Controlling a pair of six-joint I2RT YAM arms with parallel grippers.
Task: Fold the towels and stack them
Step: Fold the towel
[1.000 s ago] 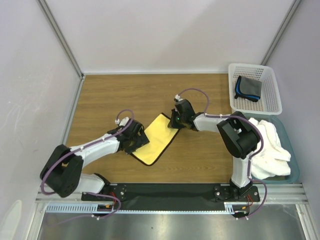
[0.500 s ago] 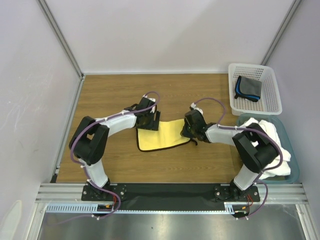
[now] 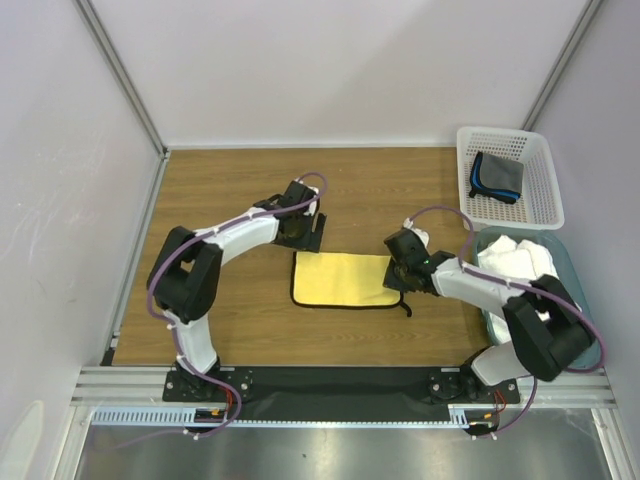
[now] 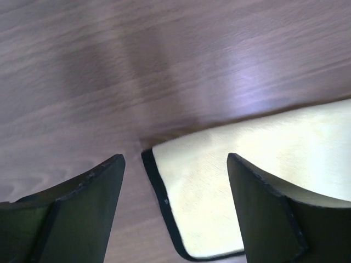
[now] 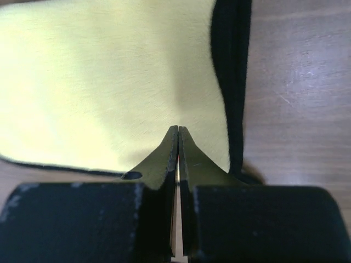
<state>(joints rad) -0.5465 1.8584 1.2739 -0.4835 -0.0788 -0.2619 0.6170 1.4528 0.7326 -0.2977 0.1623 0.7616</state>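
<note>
The yellow towel (image 3: 345,280), edged dark, lies folded in half on the wooden table; it also shows in the left wrist view (image 4: 263,159) and the right wrist view (image 5: 109,82). My left gripper (image 3: 300,232) is open and empty just above the towel's far left corner (image 4: 175,164). My right gripper (image 3: 402,276) is shut at the towel's right edge, its tips pressed together on the cloth (image 5: 178,131). The dark grey towel (image 3: 497,176), edged blue, lies in the white basket (image 3: 548,200). The white towel (image 3: 515,258) sits heaped at the right.
The white towel rests in a teal bin (image 3: 592,335) at the table's right edge, just in front of the basket. Grey walls close the table at the back and both sides. A black rail (image 3: 330,382) runs along the near edge.
Both arms swung the yellow towel round from a diagonal lie to flat and square, further right. The left gripper closed briefly and has opened again; the right stays shut.
</note>
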